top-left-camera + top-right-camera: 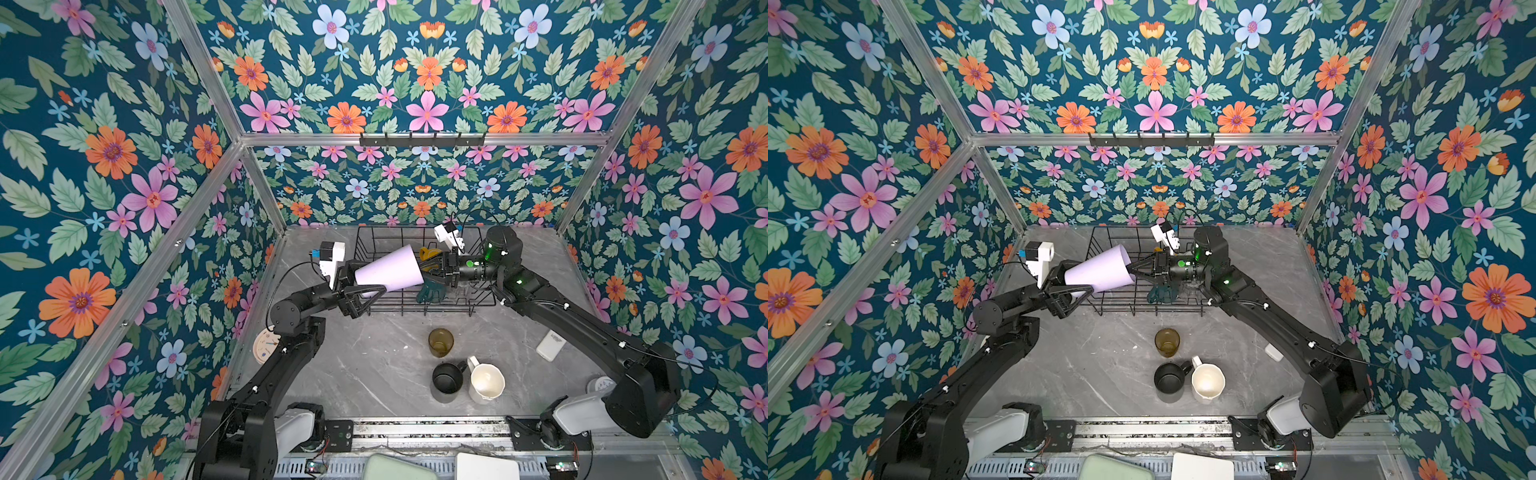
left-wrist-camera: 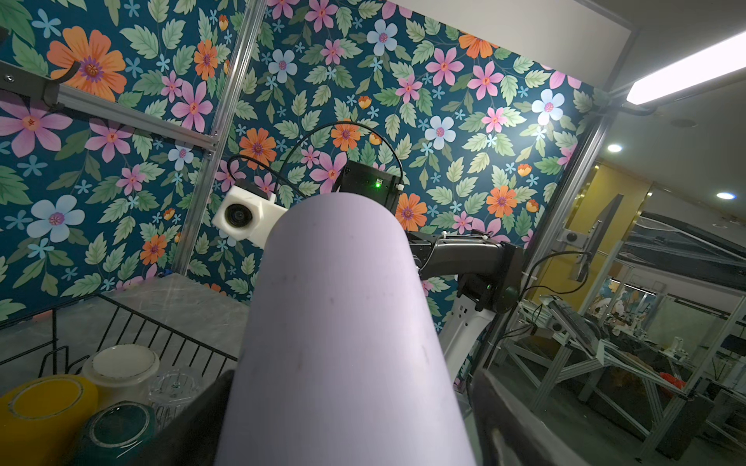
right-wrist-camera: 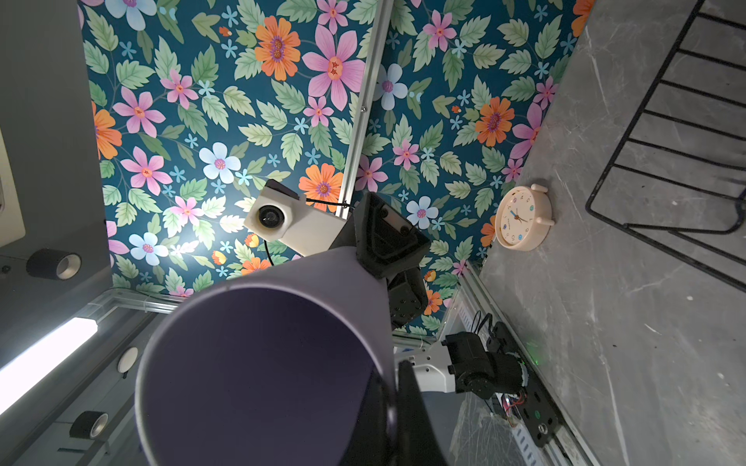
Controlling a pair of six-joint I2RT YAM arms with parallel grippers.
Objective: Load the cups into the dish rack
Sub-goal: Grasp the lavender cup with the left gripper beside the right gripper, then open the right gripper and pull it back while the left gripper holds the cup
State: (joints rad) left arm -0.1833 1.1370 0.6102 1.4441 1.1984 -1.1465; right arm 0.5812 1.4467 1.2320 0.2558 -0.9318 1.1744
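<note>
The lilac tumbler (image 1: 390, 270) lies on its side in the air over the dish rack (image 1: 374, 245), spanned by both arms. It looks like a hand-over, probably so the cup can be turned mouth down before it goes in.

The right gripper (image 1: 430, 270) is pinched tight on the rim at the wide mouth. The right wrist view shows one finger inside the lip and the other outside. The left gripper (image 1: 363, 282) straddles the narrow base with its jaws set wide. In the left wrist view one finger lies against the cup's wall, while the other seems to stand just off it, so I cannot tell whether this side is actually gripping.

The rack already holds four cups, all bottom up and crowded together at the end near the right arm: a yellow mug (image 2: 44, 407), a dark-green mug (image 2: 117, 427), a pale mug (image 2: 121, 367) and a clear glass (image 2: 175, 387). The end below the tumbler is bare wire — the likely landing spot.

Three cups wait upright on the table (image 1: 374, 374), just in front of the rack. They are an amber glass (image 1: 440, 341) and, nearer the arm bases, a black mug (image 1: 448, 380) touching or just beside a white mug (image 1: 486, 384). All three look empty.
</note>
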